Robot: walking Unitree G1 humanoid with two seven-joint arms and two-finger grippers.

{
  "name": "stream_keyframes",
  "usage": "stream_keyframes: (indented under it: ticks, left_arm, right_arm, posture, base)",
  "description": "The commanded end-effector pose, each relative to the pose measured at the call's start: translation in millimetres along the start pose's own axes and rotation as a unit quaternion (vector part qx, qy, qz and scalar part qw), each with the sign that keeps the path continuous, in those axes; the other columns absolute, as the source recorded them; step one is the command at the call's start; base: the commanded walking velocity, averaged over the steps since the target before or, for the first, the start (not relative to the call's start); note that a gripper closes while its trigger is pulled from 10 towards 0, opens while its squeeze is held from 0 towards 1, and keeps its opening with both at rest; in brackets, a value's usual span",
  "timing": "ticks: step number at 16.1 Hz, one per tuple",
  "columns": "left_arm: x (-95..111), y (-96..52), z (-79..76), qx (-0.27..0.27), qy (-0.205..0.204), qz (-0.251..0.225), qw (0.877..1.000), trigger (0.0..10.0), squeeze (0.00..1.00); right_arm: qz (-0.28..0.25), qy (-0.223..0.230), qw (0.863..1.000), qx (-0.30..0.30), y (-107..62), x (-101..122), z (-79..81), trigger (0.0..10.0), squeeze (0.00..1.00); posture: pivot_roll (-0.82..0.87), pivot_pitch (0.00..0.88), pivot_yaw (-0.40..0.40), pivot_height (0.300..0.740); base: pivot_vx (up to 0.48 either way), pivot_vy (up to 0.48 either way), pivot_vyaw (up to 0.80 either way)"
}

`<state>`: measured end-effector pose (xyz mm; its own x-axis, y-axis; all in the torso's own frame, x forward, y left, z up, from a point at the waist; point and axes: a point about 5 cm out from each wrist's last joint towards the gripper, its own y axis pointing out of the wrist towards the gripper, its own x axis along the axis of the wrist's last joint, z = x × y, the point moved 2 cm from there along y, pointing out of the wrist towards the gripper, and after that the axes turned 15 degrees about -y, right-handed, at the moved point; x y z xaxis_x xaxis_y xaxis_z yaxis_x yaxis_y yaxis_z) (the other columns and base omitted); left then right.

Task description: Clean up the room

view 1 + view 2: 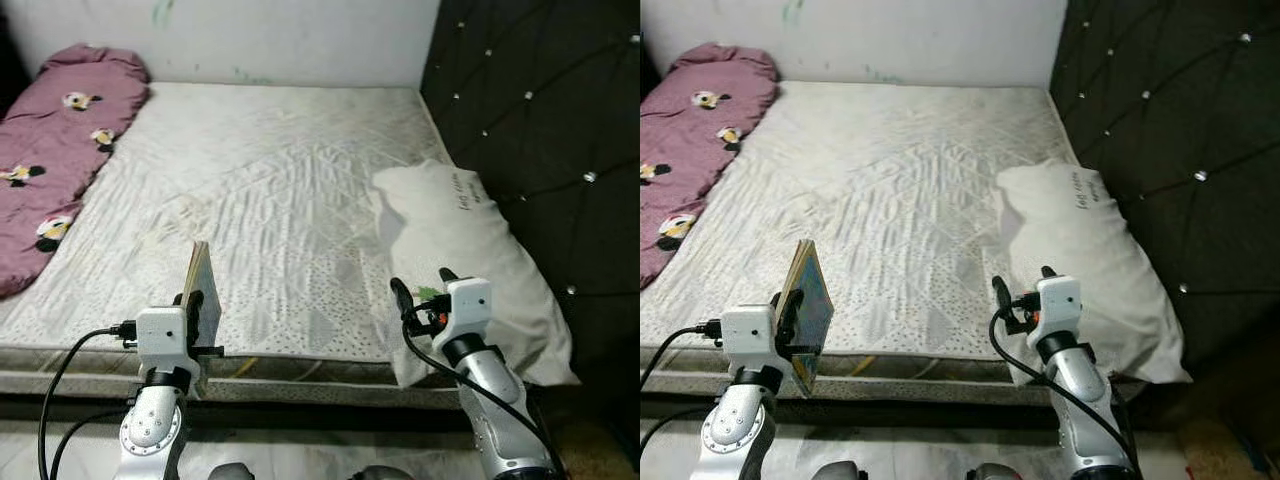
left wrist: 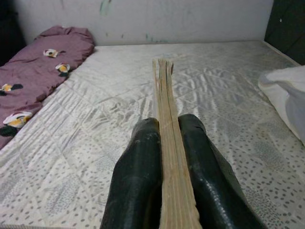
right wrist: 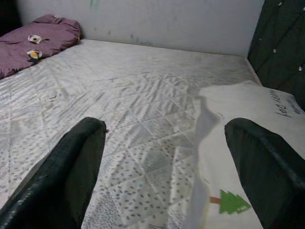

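Note:
My left gripper (image 1: 196,300) is shut on a thin book (image 1: 810,298) held upright on its edge over the near edge of the bed; the left wrist view shows its page edges (image 2: 167,143) squeezed between the two black fingers (image 2: 138,181). My right gripper (image 1: 420,288) stands open above the near end of a white pillow (image 1: 470,250), with nothing between its fingers (image 3: 76,167). A small green tree print (image 3: 232,202) marks the pillow below it.
A white quilted mattress (image 1: 270,190) spans the view. A purple cartoon-print blanket (image 1: 60,150) lies rolled along its left side. A black tufted headboard (image 1: 550,120) rises on the right, and a pale wall (image 1: 250,35) stands behind.

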<state>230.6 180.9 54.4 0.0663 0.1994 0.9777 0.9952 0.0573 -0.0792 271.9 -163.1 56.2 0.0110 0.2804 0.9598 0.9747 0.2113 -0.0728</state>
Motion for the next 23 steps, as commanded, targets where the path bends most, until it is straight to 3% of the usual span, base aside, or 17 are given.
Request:
stream_keyframes:
  ticks: [1, 7, 9, 12, 23]
  left_arm:
    - [14.0, 2.6, -1.0, -0.007, 0.002, -0.033, 0.999, 10.0, 0.00]
    - [12.9, 2.3, -0.9, -0.007, 0.001, -0.029, 1.000, 10.0, 0.00]
    - [11.1, 4.1, 1.4, 0.016, 0.009, -0.026, 0.999, 10.0, 0.00]
    - [10.6, 3.8, -0.6, 0.006, 0.013, -0.025, 1.000, 10.0, 0.00]
    - [11.6, 6.0, -1.8, 0.011, 0.005, -0.034, 0.999, 10.0, 0.00]
  right_arm:
    - [-0.006, -0.004, 1.000, 0.002, 4.2, 3.1, -0.2, 10.0, 0.00]
    - [-0.008, -0.007, 1.000, 0.003, 5.5, 3.9, -0.1, 10.0, 0.00]
    - [-0.008, -0.009, 1.000, 0.003, 6.4, 4.2, -0.8, 10.0, 0.00]
    - [-0.007, -0.011, 1.000, 0.004, 6.3, 3.7, -1.4, 10.0, 0.00]
    - [-0.007, -0.014, 1.000, 0.007, 8.0, 2.8, -0.9, 10.0, 0.00]
  posture:
    - [-0.03, 0.000, 0.000, 0.740]
    - [-0.03, 0.000, 0.001, 0.740]
    - [-0.03, 0.000, 0.001, 0.740]
    - [-0.03, 0.000, -0.003, 0.740]
    - [-0.03, 0.000, -0.005, 0.740]
  base:
    - [0.296, 0.000, 0.00]
    - [0.293, 0.000, 0.00]
    - [0.000, 0.000, 0.00]
    - [0.000, 0.000, 0.00]
    - [0.000, -0.306, 0.00]
